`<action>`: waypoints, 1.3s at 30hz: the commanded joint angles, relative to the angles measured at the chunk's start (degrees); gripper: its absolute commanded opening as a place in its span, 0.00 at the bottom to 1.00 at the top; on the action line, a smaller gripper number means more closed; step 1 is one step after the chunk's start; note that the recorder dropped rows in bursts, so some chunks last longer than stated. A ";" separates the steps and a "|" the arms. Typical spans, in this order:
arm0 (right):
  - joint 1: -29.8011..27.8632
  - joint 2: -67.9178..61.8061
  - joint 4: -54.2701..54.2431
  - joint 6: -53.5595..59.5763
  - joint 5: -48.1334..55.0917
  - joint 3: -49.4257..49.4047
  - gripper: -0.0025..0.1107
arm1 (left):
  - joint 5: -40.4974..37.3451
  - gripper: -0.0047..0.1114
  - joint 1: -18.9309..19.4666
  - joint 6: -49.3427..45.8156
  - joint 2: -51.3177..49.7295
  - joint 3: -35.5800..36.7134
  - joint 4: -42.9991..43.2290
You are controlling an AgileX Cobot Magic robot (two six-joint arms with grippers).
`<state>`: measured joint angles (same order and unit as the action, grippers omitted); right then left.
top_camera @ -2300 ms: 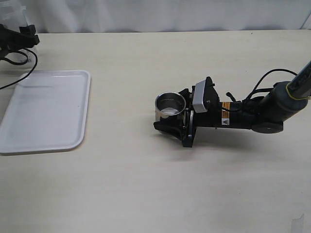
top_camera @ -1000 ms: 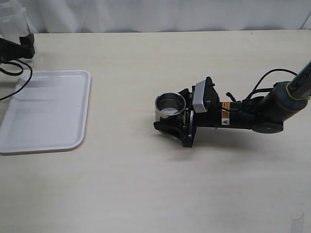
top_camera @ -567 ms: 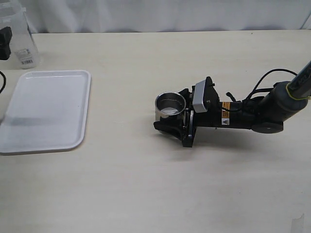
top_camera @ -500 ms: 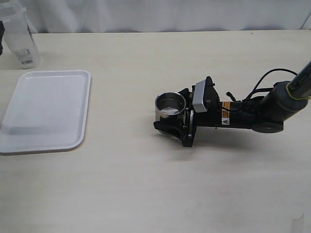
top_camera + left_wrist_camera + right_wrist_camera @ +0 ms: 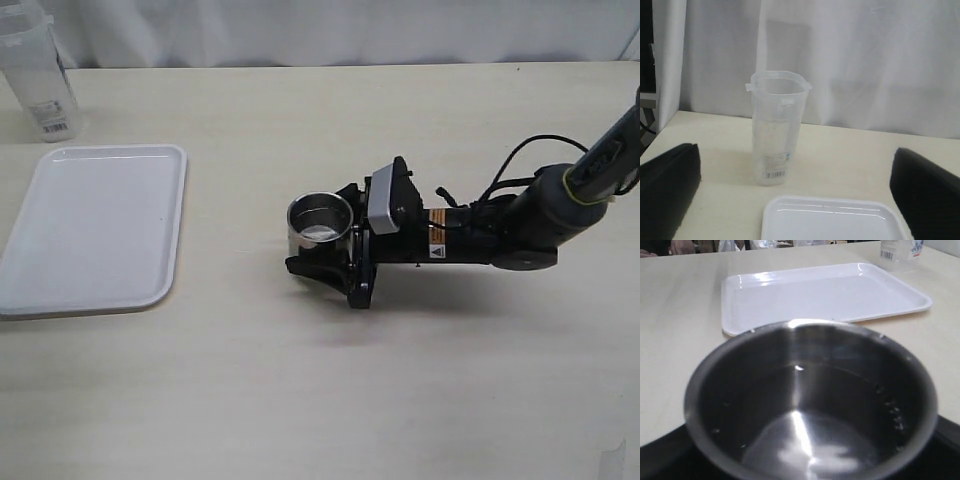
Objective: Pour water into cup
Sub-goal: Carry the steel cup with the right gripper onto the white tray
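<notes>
Worktop (image 5: 300, 400): pale, bare along the near edge and across the right half behind the arm.

Cup (image 5: 320, 212): steel, upright, near the worktop's middle, well apart from every edge. Water (image 5: 810, 455): standing well up inside the cup.

Right pincer (image 5: 318, 232): lying low on the worktop, one black finger on each side of the cup, closed on its wall.

Left pincer (image 5: 795, 155): spread wide, empty, facing the container; out of the exterior view.

Tray (image 5: 95, 290): white, empty, flat by the left edge; a broad bare strip lies between it and the cup.

Container (image 5: 38, 75): clear plastic, upright at the far left corner, just beyond the tray.
</notes>
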<state>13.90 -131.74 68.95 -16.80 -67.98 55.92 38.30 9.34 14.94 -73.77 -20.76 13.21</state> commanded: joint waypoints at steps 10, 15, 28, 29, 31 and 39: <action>11.45 1.30 -0.98 -12.87 1.85 14.08 0.06 | -0.24 0.87 -0.01 0.38 0.28 0.24 -0.30; 15.70 0.84 -3.55 -16.40 4.49 20.24 0.06 | -0.36 0.87 -0.01 0.38 0.28 0.24 -0.30; 24.41 -8.20 -4.00 -23.50 14.63 38.96 0.06 | -0.36 0.87 -0.01 0.38 0.28 0.24 -0.30; 24.75 -9.44 -4.00 -24.85 14.51 40.94 0.06 | -0.36 0.87 -0.01 0.38 0.28 0.24 -0.30; 24.96 -11.49 -4.00 -27.09 16.12 44.81 0.06 | -0.36 0.87 -0.01 0.38 0.28 0.24 -0.30; 26.17 -19.35 -3.60 -30.98 19.36 55.45 0.06 | -0.36 0.87 -0.01 0.38 0.28 0.24 -0.30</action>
<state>39.65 -149.64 66.28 -46.97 -48.14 108.49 37.75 9.34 14.94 -73.77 -20.76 13.21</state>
